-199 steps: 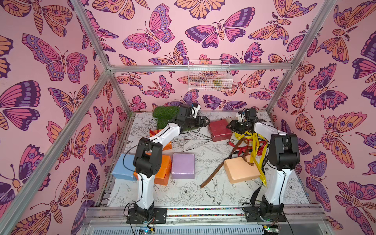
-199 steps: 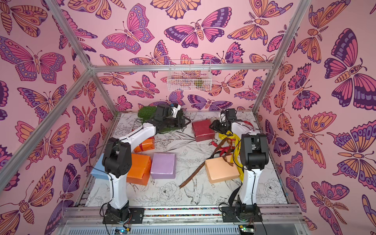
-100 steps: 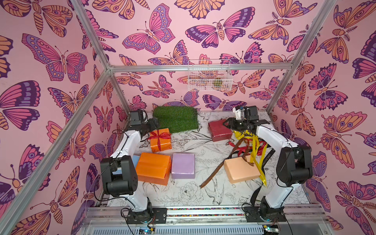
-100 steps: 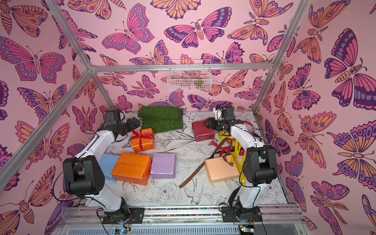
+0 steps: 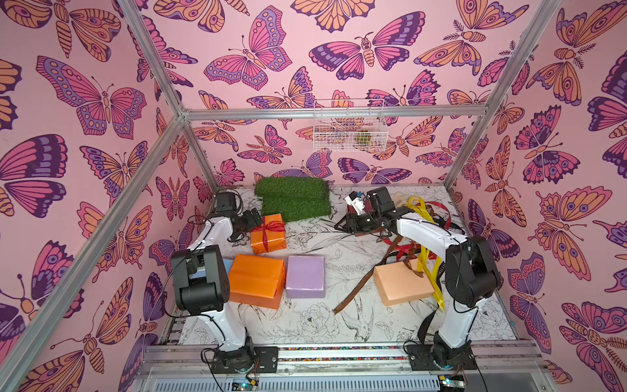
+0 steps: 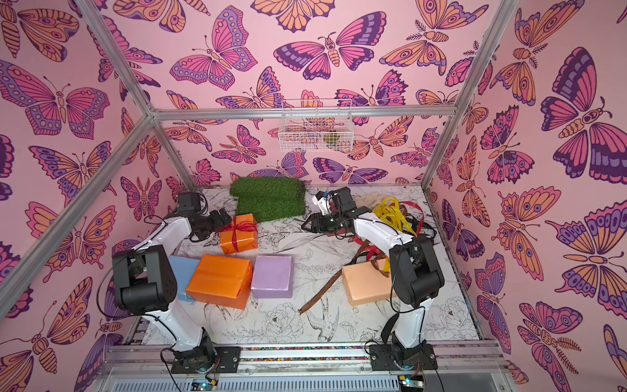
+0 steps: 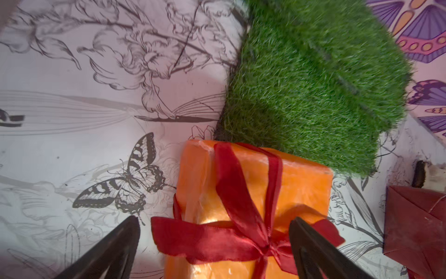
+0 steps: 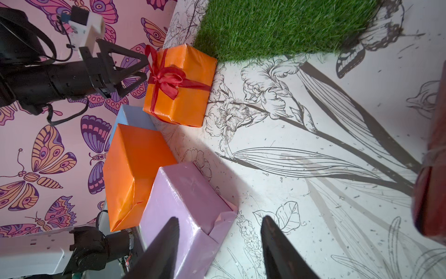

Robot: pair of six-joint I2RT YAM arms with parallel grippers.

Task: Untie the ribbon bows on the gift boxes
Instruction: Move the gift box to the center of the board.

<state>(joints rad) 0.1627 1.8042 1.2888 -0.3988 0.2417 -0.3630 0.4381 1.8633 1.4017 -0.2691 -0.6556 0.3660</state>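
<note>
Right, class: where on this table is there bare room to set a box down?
Bare: the front strip before the lilac box and peach box; the middle, right of the bowed orange box. Crowded: around the plain orange box, and far right, heaped with loose ribbons.

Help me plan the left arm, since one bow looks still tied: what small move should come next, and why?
Probably close the left gripper on the end of the red bow that lies between its open jaws, ready to pull. That bow on the small orange box is still knotted, and the gripper holds nothing yet.
</note>
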